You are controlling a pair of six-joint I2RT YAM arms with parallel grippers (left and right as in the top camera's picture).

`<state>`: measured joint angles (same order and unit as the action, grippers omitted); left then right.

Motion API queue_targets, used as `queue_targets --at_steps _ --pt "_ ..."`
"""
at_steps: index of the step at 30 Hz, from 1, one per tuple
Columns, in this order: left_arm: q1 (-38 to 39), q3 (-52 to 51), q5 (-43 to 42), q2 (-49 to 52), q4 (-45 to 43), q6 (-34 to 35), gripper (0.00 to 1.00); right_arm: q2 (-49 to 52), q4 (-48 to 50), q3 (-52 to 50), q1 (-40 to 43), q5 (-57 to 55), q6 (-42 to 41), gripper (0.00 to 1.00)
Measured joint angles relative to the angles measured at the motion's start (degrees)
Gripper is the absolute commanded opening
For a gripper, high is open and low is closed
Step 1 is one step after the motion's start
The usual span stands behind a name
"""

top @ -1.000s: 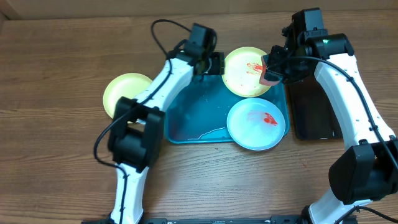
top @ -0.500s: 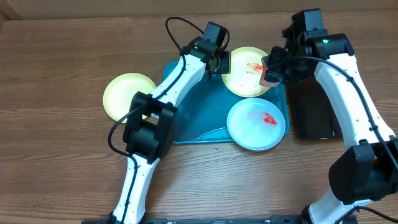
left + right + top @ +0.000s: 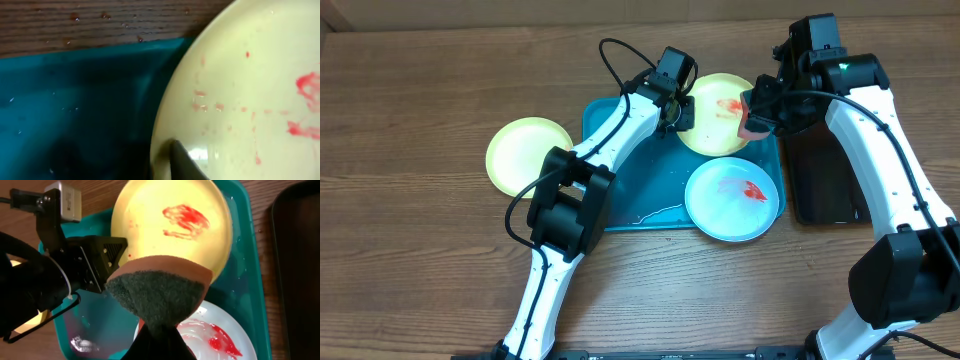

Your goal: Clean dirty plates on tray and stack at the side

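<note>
fingers [image 3: 150, 347] of my right hand [image 3: 160, 330] are clamped on a sponge [image 3: 157, 287], brown on top with a dark scouring face, held over the right rim of the smeared yellow plate [image 3: 712, 128]. my left hand [image 3: 680, 110] is at that plate's left rim. one dark finger [image 3: 186, 161] lies over the rim, but i cannot tell whether the hand is closed on it. the plate, streaked red, lies in the far right corner of the blue tray [image 3: 630, 185], which looks wet and sits toward the table's far edge. a white plate [image 3: 732, 200] with a red smear rests at the tray's near right corner. a clean yellow plate [image 3: 525, 152] lies on the table [image 3: 420, 260] beside the tray's left side. a black tray [image 3: 825, 175] sits toward the right edge.
</note>
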<state>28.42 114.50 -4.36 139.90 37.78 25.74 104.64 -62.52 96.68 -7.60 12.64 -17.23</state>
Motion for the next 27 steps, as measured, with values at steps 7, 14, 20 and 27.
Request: queue_targets --at_steps 7,14,20,27 --pt "-0.22 1.57 -0.07 0.00 2.12 0.15 0.04 0.00 0.44 0.00 -0.02 0.02 0.39 0.05" --pt "-2.14 5.46 4.02 -0.09 11.65 0.26 0.04 0.00 1.73 0.00 -0.72 0.48 0.42 0.04" --pt "-3.91 7.17 6.38 -2.08 23.71 0.52 0.04 1.18 3.26 0.00 -2.45 1.44 0.33 0.04" --pt "-4.04 7.15 6.80 -2.71 30.95 1.18 0.04 7.30 6.82 0.00 -7.28 1.86 -0.42 0.04"
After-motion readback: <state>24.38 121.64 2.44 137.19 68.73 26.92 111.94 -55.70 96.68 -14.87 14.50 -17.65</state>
